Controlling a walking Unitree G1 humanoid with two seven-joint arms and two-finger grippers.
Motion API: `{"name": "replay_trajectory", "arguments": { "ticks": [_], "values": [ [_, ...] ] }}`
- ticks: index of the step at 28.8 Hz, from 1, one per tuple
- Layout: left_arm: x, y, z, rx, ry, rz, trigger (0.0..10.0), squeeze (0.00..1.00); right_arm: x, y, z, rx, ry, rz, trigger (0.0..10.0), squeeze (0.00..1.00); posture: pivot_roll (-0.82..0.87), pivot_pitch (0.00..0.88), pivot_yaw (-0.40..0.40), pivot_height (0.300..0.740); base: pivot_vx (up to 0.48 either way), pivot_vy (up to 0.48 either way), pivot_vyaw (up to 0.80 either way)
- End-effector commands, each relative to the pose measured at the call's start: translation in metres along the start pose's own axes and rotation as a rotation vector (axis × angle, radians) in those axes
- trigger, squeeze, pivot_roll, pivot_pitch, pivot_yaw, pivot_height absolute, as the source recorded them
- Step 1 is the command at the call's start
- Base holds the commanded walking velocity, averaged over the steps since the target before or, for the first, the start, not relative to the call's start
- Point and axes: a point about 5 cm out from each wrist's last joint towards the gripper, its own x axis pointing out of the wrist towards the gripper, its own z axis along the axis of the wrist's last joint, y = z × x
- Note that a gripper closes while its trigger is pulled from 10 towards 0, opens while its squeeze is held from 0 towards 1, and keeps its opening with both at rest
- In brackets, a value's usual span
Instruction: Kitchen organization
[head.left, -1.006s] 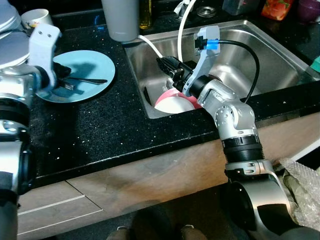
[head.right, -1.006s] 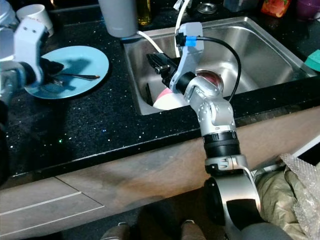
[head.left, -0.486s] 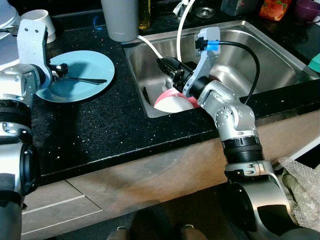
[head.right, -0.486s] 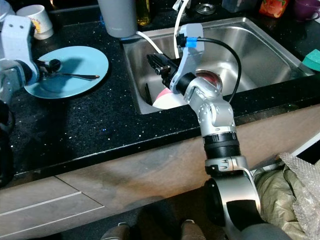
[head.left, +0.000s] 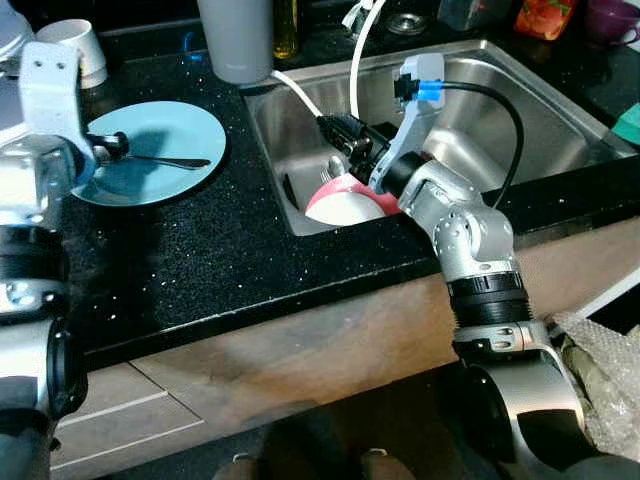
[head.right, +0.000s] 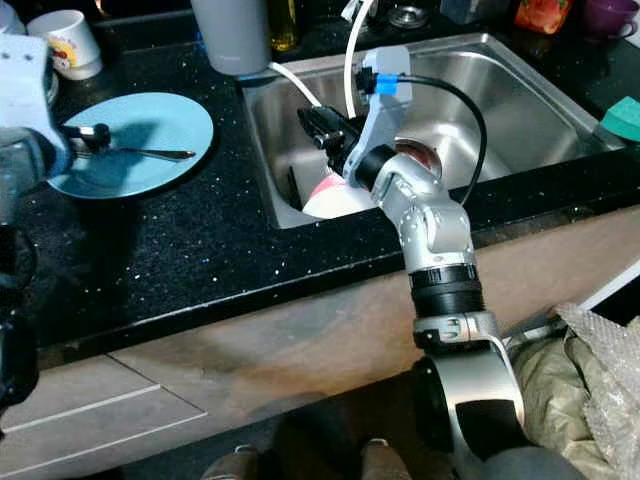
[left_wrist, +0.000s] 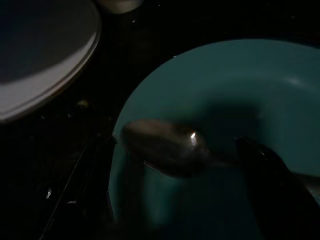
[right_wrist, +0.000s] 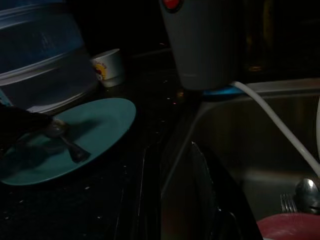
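Observation:
A light blue plate (head.left: 165, 140) lies on the black counter left of the sink, with a metal spoon (head.left: 170, 160) resting on it. My left gripper (head.left: 103, 147) hovers at the plate's left rim, open, its fingers astride the spoon's bowl (left_wrist: 165, 147) without touching it. My right gripper (head.left: 340, 132) reaches into the steel sink (head.left: 540, 100), open and holding nothing, just above an upturned pink and white bowl (head.left: 345, 205). A fork and a spoon (right_wrist: 306, 192) lie on the sink floor beside that bowl.
A grey tumbler (head.left: 238, 40) and a bottle stand behind the sink's left corner. A white mug (head.left: 75, 45) and a white dish (left_wrist: 40, 60) sit beyond the plate. A white hose (head.left: 355, 60) arcs over the sink. Bubble wrap (head.left: 600, 380) lies on the floor at right.
My left gripper has drawn back from over the plate to its left rim, while the spoon stayed on the plate. The right arm has held still over the bowl.

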Motion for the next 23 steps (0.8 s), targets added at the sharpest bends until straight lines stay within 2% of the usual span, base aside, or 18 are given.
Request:
{"name": "replay_trajectory", "arguments": {
  "ticks": [1,10,15,23],
  "values": [
    [-0.005,0.002,-0.008,-0.027,0.016,-0.002,10.0,0.0,-0.001,0.001,-0.001,-0.001,-0.004,0.011,10.0,0.0,0.04,0.167,0.027,0.74,0.0,0.0,0.0],
    [-0.011,-0.001,-0.017,-0.069,0.07,0.014,10.0,0.0,0.0,0.0,0.0,-0.007,0.001,0.014,10.0,0.0,0.05,0.171,0.021,0.74,0.0,0.0,0.0],
    [-0.015,-0.004,-0.029,-0.086,0.116,0.043,10.0,0.0,0.0,-0.003,0.0,-0.014,0.005,0.011,10.0,0.0,0.05,0.172,0.023,0.74,0.0,0.0,0.0],
    [-0.009,-0.008,-0.037,-0.121,0.133,0.02,10.0,0.0,0.0,-0.004,-0.001,-0.017,0.004,0.008,10.0,0.0,0.05,0.173,0.024,0.74,0.0,0.0,0.0]
  ]
}}
